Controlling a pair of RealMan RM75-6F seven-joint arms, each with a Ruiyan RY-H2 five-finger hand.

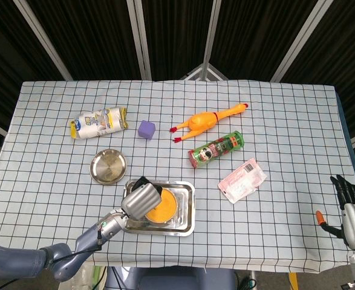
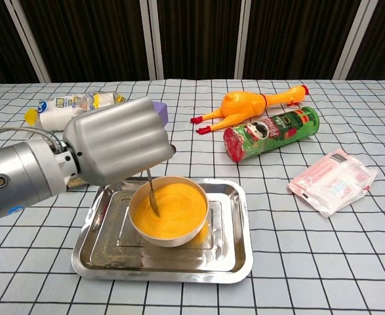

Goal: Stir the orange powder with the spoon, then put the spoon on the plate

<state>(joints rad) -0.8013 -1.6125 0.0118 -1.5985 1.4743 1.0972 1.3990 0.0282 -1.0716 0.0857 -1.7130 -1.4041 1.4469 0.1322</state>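
Checkered table (image 1: pixel 286 115): tray (image 1: pixel 186 211), plate (image 1: pixel 108 166)

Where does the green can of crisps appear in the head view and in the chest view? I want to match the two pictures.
Head view: the green can lies right of centre, just below the rubber chicken.
Chest view: the green can lies upper right of centre, in front of the rubber chicken.
Shared landmark: the rubber chicken beside it.

Left robot hand (image 1: pixel 140 199) over left edge of orange powder bowl (image 1: pixel 162 207) in tray (image 1: pixel 186 212); plate (image 1: pixel 109 166) just beyond-left; right robot hand (image 1: pixel 352 208) far right.
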